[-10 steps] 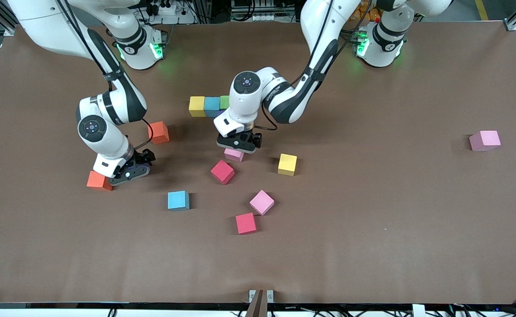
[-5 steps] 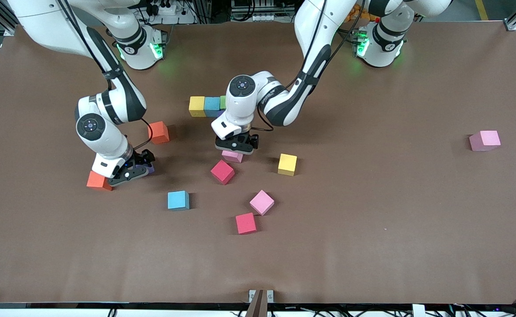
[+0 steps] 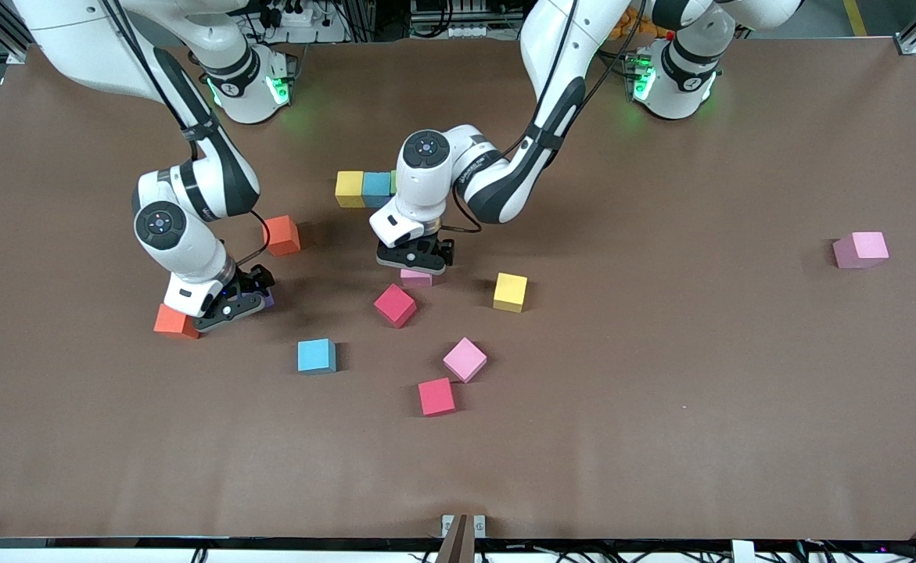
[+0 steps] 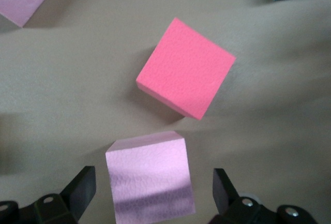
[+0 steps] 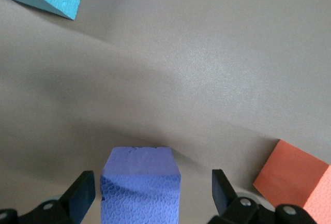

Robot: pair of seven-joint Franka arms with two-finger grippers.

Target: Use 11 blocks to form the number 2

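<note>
Left end effector [image 3: 414, 262] has drifted toward the started row [image 3: 364, 188], fingers wide astride my pale pink block [image 4: 151, 178] on the counter [image 3: 661, 391], ungripped; right end effector [image 3: 231, 306] likewise straddles a purple block [image 5: 140, 185], so both grasps remain.

Brown table [image 3: 661, 407], scattered cubes.
Yellow [image 3: 510, 292], blue [image 3: 316, 355], pink [image 3: 465, 359] and red [image 3: 436, 396] cubes lie on it.

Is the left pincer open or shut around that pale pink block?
Open. The left pincer straddles the pale pink block, with a visible gap between each finger and the block's sides.
</note>
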